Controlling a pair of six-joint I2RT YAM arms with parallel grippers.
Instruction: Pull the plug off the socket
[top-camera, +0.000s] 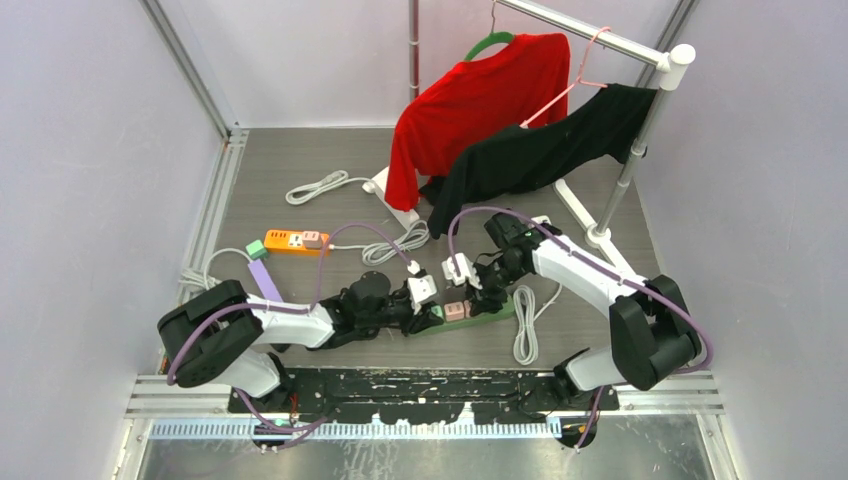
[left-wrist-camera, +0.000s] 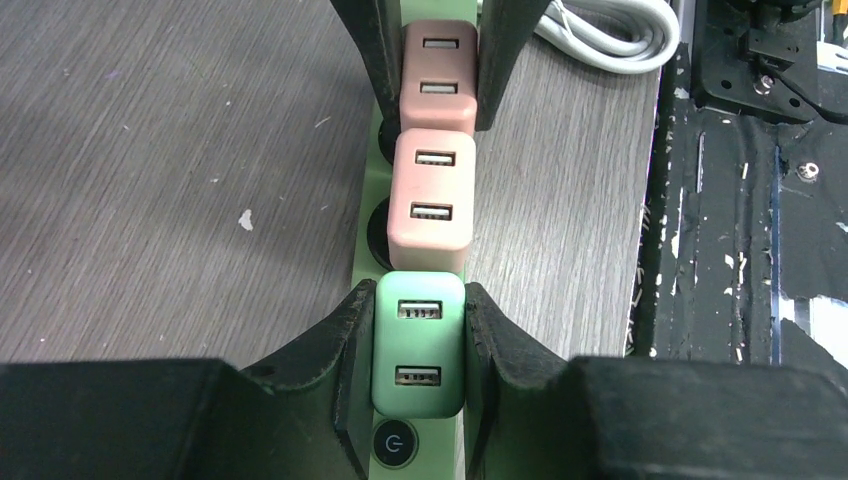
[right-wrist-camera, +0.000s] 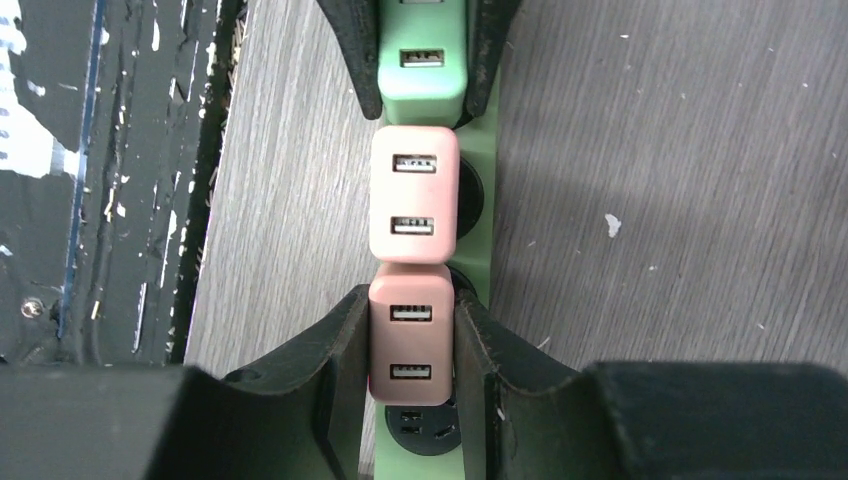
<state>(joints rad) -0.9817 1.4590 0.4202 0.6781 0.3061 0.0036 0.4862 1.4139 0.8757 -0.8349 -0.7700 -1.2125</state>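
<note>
A green power strip (top-camera: 487, 317) lies on the table between my arms, carrying three USB plugs in a row. My left gripper (left-wrist-camera: 419, 340) is shut on the green plug (left-wrist-camera: 419, 345) at the strip's end, just beyond the round power button (left-wrist-camera: 395, 443). My right gripper (right-wrist-camera: 410, 345) is shut on the darker pink plug (right-wrist-camera: 410, 335) at the other end of the row. A black socket (right-wrist-camera: 425, 425) shows just under that plug's near edge. I cannot tell whether either plug is still seated. A lighter pink plug (left-wrist-camera: 432, 200) sits untouched between the two.
An orange power strip (top-camera: 290, 241) and a purple one (top-camera: 265, 280) lie at the left. White cables (top-camera: 525, 320) coil by the green strip's right end. A rack with a red garment (top-camera: 480, 100) and a black garment (top-camera: 540, 150) stands behind. The black base plate (top-camera: 420, 385) is close by.
</note>
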